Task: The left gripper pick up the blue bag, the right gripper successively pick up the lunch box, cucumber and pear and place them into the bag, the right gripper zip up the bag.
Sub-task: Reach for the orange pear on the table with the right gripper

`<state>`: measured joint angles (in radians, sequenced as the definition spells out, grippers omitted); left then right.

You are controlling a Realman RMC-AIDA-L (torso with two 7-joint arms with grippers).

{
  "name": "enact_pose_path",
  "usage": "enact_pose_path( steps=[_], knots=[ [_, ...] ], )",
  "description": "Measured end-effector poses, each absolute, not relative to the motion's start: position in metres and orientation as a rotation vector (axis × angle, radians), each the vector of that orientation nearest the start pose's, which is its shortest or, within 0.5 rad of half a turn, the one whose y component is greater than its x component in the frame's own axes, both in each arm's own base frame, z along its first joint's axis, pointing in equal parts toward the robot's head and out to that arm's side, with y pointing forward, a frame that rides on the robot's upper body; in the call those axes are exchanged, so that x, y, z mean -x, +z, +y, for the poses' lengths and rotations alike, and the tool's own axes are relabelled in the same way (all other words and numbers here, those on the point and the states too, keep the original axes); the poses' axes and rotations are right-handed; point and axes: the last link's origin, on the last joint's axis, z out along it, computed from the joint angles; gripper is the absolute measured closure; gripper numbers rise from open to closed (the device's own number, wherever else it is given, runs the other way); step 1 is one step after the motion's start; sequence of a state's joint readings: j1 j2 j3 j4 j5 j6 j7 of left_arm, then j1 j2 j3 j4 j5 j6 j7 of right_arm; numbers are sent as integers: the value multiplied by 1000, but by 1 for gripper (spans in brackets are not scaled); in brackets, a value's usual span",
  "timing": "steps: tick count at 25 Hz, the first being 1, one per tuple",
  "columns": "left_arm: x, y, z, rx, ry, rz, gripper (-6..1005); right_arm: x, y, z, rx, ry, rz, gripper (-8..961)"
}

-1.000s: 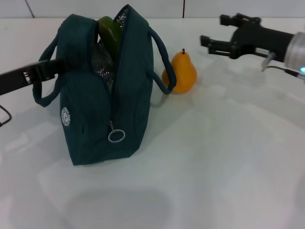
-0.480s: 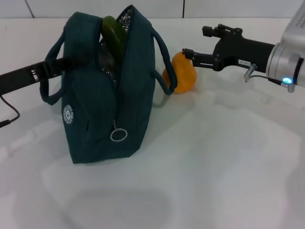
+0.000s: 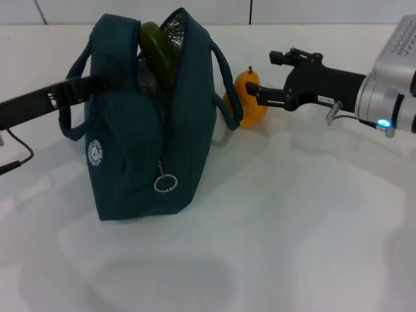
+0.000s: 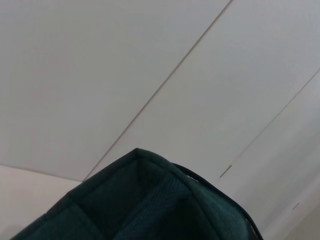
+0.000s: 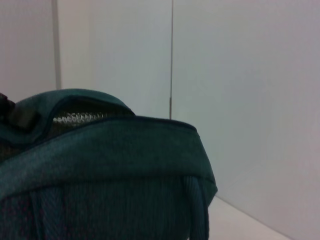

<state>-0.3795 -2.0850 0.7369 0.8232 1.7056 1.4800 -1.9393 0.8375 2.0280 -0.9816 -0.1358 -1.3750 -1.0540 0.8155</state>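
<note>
- blue bag: stands upright on the white surface, mouth unzipped, foil lining showing at the top; this is the landmark for every place below.
- left tool: reaches in from the bag's left side and meets its upper left wall beside the loop handle; whether its fingers are pressed onto the fabric cannot be told.
- cucumber: already in the bag, one end poking out of the open mouth.
- lunch box: not visible anywhere on the surface; judged to be inside the bag, though the interior is hidden.
- pear: on the surface just right of the bag, close behind the right handle; not yet packed.
- right tool: fingers spread, at the right side of the pear, not yet closed on it.
- ring-pull zipper: hangs low on the bag's front end, so zipping is undone.
- judged progress: two of three items stowed; pear and zip remain.
</note>
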Motion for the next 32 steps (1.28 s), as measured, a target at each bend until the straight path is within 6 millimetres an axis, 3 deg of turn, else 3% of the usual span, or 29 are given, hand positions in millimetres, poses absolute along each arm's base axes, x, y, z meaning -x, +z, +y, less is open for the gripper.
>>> enact_pose_path(
  steps=[8,19,32],
  knots=[
    [263,54,338,2259,-1130,-1185,962,-198,-50,423,2413,692,277,136],
    [255,56,347,2259,-1144,-1121,962,-186,-59,431,2426,649,257,137],
    [257,55,349,2240,-1136,-1134,962,-191,-65,429,2423,611,248,140]
  ],
)
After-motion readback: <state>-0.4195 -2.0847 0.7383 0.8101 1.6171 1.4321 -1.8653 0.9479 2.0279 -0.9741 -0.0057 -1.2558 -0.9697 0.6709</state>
